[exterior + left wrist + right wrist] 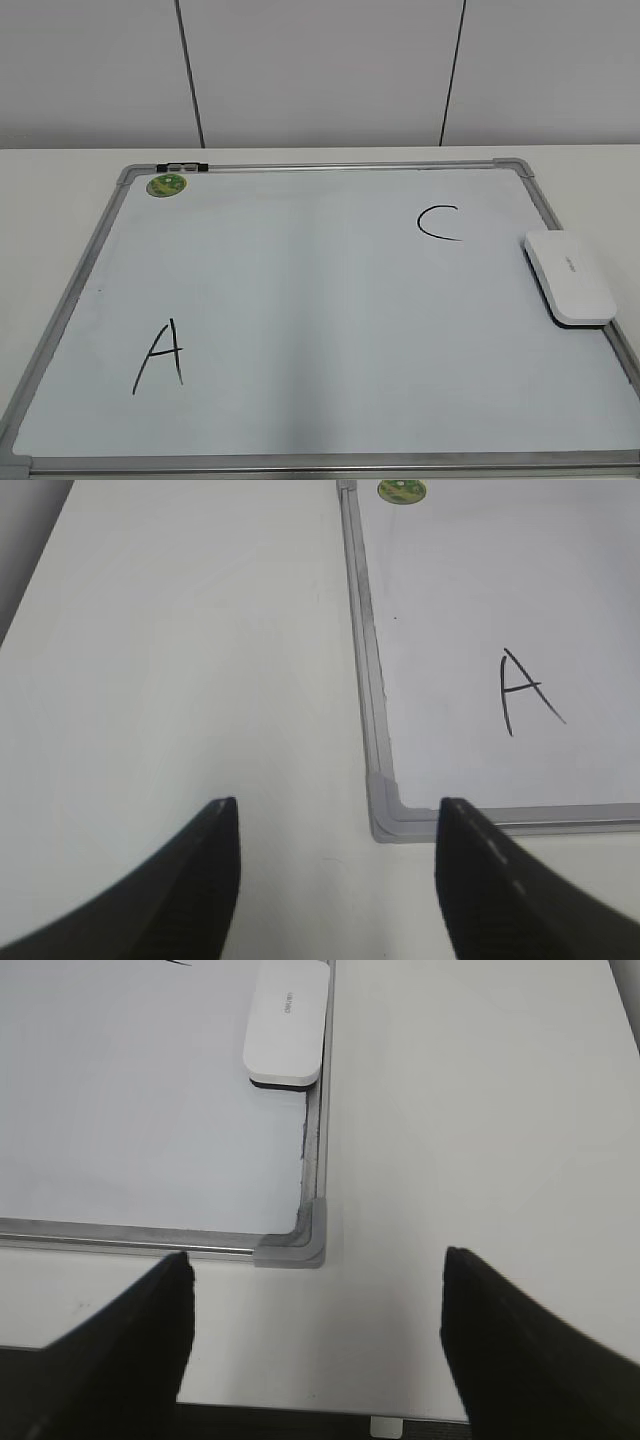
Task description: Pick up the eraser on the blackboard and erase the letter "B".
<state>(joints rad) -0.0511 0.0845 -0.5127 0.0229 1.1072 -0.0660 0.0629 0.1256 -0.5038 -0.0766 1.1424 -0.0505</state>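
left gripper [335, 825] jaws spread over the blackboard [385, 810] corner — letter a [525, 688] beyond.

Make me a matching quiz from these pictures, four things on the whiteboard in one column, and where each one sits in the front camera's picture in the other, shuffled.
Things:
1. letter A
2. letter C
3. eraser
4. green sticker

Places in the exterior view:
a. top left corner of the blackboard
b. right edge, over the frame
c. lower left
d. upper right, just left of the eraser

Pairs: 1-c, 2-d, 3-b, 4-a
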